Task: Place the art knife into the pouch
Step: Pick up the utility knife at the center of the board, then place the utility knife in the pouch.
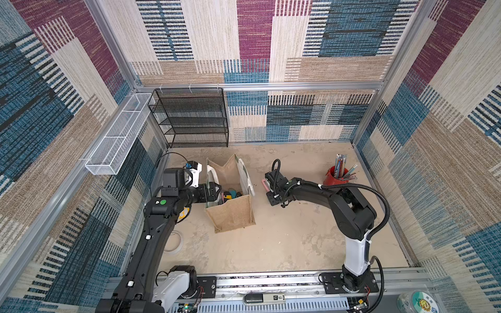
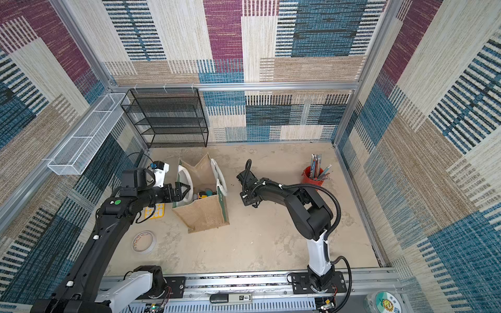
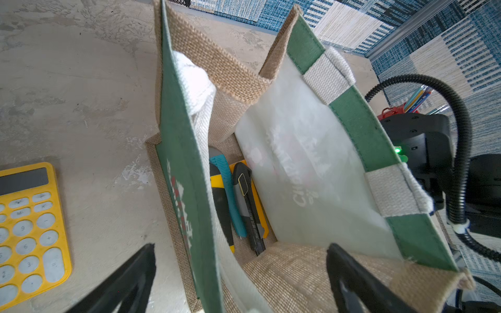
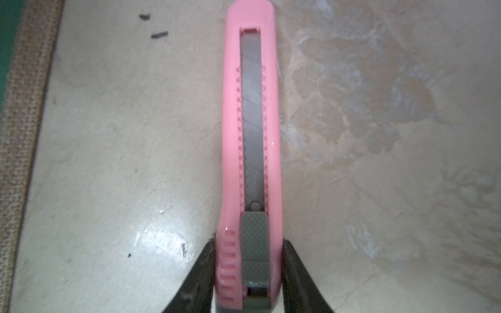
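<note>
Art knife (image 1: 264,185), a pink plastic snap-blade cutter, shows in a top view as a thin pink strip on the mottled beige tabletop (image 1: 298,244). It lies just beside the boxy tan jute pouch (image 1: 230,214) with green faces and white rope handles, and outside it. We see the right gripper (image 1: 271,193) low over the knife and the left gripper (image 1: 214,191) at the pouch's rim. In both top views the pouch stands upright with its mouth open.

From the left wrist, we look down into the pouch (image 3: 235,81). Several other cutters (image 3: 244,200) lie on its floor, none of them pink. The left gripper (image 3: 241,279) is spread wide and empty, with one green face between its prongs; whether they touch it we cannot tell.

From the right wrist, the art knife (image 4: 252,122) lies flat on the tabletop (image 4: 379,135). The black fingers (image 4: 200,271) of the right gripper (image 4: 249,244) press against both flanks at the slider end, so we judge it grasped but not lifted.

We reckon the pick is only begun: lifting, carrying over the open mouth and letting go are all left.
</note>
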You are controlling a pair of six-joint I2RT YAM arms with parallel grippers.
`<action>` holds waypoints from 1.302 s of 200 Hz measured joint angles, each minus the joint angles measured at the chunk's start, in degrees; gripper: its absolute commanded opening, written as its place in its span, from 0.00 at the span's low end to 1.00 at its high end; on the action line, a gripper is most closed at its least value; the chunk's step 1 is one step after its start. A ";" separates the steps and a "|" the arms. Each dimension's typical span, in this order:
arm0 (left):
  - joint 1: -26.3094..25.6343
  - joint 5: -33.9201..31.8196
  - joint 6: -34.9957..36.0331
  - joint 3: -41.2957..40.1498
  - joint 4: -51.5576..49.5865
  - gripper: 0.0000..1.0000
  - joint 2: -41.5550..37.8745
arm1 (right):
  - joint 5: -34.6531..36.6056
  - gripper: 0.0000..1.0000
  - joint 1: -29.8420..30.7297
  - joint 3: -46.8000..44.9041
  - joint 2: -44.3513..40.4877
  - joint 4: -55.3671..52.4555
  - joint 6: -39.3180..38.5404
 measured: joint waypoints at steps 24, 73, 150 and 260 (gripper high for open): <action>0.00 0.00 0.00 0.00 0.00 0.99 -0.02 | -0.92 0.30 -0.15 -0.87 -1.33 -0.94 0.66; 0.00 0.00 0.00 0.00 -0.02 0.99 -0.11 | -2.95 0.30 -1.22 -1.70 -4.28 -0.81 2.34; -0.04 -0.09 0.00 1.40 -0.52 0.99 -0.09 | -3.32 0.29 -2.40 1.60 -15.43 -0.94 6.58; 0.00 -4.83 -0.02 3.58 -1.38 0.99 -0.79 | -9.18 0.26 7.65 19.41 -20.46 -2.45 6.49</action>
